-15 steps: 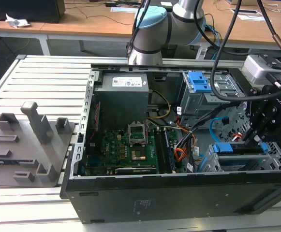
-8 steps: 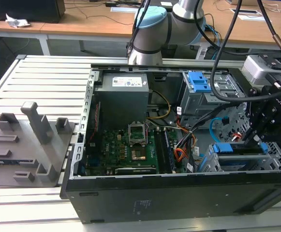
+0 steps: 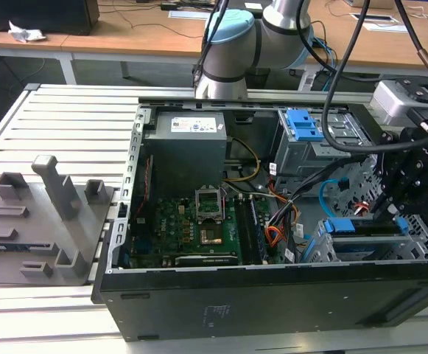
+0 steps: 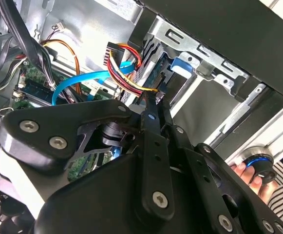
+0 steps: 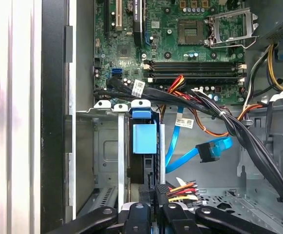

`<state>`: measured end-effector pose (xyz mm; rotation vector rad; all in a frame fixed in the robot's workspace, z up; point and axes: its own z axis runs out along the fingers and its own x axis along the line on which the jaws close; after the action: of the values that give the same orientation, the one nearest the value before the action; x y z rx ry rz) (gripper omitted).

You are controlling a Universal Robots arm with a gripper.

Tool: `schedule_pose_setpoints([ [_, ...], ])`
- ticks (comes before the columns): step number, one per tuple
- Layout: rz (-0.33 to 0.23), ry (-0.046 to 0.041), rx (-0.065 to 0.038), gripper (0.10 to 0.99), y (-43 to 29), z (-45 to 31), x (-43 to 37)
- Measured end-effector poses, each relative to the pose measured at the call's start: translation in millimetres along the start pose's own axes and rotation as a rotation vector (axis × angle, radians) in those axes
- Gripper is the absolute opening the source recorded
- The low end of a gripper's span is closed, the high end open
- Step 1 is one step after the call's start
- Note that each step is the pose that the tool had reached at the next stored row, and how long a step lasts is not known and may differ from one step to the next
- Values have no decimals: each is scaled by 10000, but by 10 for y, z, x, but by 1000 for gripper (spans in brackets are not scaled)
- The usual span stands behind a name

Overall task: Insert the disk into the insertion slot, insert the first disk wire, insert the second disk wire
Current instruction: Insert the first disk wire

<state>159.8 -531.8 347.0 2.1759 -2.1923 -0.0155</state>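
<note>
The disk sits in the insertion slot straight ahead of my gripper, its blue carrier end facing me, so that part of the job looks done. The step in hand, as I judge it, is the first disk wire.

My gripper is pressed together on that wire just behind its black plug, with the red, yellow and dark strands fanning out to one side of my fingertips. The pinch looks narrow, with almost no gap beyond the plug's thickness.

To do this well, I would hold the plug square to the end of the disk, line its keyed edge up with the socket before any push, and press straight along the disk's length rather than at a slant. A light, steady push should do; if it resists, the keying is probably off. The strands need slack so that they do not drag the plug sideways.

The second disk wire hangs loose beside my gripper, its dark plug free and close to my path, so I would keep clear of its loop. A person's hand rests on a round black knob outside the computer case, behind my gripper.
</note>
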Motion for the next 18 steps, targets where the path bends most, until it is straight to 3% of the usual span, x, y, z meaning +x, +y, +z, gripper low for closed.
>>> schedule_pose_setpoints([
  [5, 0, -6, -4, 165, -20, 31, -3],
  [18, -6, -103, -2, 165, -20, 27, -4],
])
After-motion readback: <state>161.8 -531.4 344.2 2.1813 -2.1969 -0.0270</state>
